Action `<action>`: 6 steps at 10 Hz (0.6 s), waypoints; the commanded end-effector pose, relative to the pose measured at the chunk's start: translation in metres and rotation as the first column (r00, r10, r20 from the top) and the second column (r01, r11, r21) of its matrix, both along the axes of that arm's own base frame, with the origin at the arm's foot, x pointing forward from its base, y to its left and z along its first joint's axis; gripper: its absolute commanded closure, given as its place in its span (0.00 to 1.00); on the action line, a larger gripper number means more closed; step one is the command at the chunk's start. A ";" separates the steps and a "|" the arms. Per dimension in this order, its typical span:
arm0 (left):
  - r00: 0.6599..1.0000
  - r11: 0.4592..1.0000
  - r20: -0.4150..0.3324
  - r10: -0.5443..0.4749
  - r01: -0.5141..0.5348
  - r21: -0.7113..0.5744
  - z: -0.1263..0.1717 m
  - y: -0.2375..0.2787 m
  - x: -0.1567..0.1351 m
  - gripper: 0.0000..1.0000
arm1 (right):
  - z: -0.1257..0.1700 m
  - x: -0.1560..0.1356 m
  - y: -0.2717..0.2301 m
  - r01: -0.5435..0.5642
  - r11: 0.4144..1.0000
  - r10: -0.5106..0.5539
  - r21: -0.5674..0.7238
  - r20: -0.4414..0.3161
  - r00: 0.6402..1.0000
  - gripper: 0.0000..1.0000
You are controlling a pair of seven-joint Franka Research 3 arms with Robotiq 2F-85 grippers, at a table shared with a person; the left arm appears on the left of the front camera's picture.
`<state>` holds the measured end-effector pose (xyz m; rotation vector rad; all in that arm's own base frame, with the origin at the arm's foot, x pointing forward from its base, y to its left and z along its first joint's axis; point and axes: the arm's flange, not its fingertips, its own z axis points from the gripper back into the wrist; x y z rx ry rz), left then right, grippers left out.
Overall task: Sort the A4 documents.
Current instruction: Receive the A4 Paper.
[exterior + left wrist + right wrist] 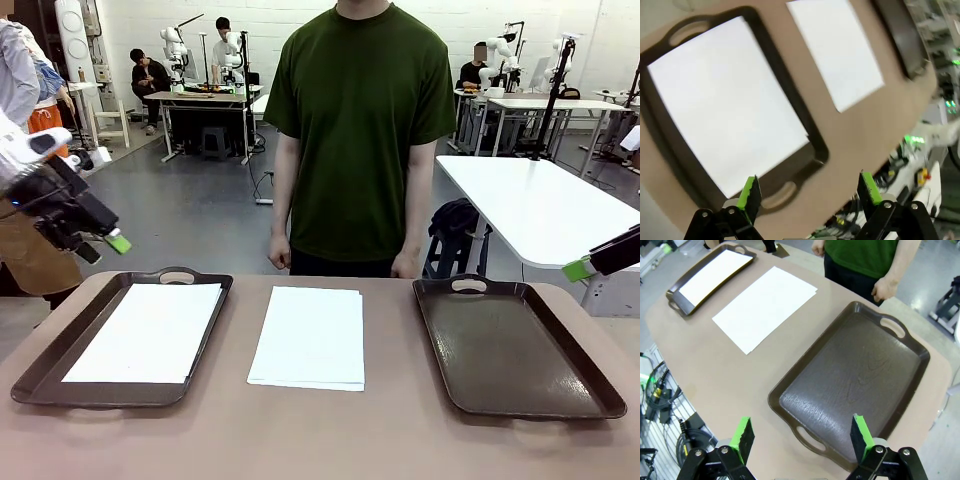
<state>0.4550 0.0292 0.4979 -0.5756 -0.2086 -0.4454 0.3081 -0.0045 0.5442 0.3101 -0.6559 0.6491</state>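
Obs.: the A4 documents (308, 337) lay as a loose stack at the centre of the desk (330, 440), between the two trays. Their long axis ran from the robot's side toward the person (358, 130). One white sheet (150, 332) lay flat in the left tray (40, 378); the right tray (520, 350) was bare.

Left end effector (809, 190): fingers spread wide, holding nothing, hovering clear above the left tray, with the stack inboard of it toward the desk centre.

Right end effector (802, 432): also spread wide and empty, raised over the near end of the right tray, with the stack inboard on its other side.

Judgement: neither arm was clearly nearer, the left perhaps slightly. Either would have to move inward and down onto the stack.
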 end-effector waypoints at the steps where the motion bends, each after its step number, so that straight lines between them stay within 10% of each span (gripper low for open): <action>1: 0.988 0.992 0.102 -0.118 0.121 -0.023 0.000 0.002 -0.025 0.00 | -0.001 0.001 0.001 -0.011 1.000 0.011 0.016 -0.003 1.000 0.00; 3: 0.935 0.990 0.331 -0.131 0.144 -0.015 0.005 -0.022 -0.045 0.00 | -0.001 0.001 0.001 -0.011 1.000 0.011 0.016 -0.003 1.000 0.00; 6: 0.913 0.987 0.400 -0.075 0.124 -0.099 -0.003 -0.060 -0.061 0.00 | -0.001 0.001 0.001 -0.011 1.000 0.011 0.016 -0.003 1.000 0.00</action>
